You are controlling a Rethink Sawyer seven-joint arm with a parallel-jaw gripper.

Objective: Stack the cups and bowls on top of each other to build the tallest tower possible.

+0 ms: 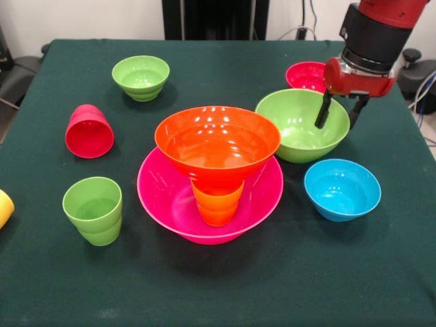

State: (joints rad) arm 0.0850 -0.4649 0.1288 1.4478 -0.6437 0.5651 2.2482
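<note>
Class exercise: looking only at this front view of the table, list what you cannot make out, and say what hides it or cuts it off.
- Yellow cup: cut off by the left edge; only a sliver shows.
- Small red bowl: partly hidden behind the end effector.
- Orange cup: its top is covered by the large orange bowl resting on it.
- Large green bowl: whether the fingers touch it cannot be told.
</note>
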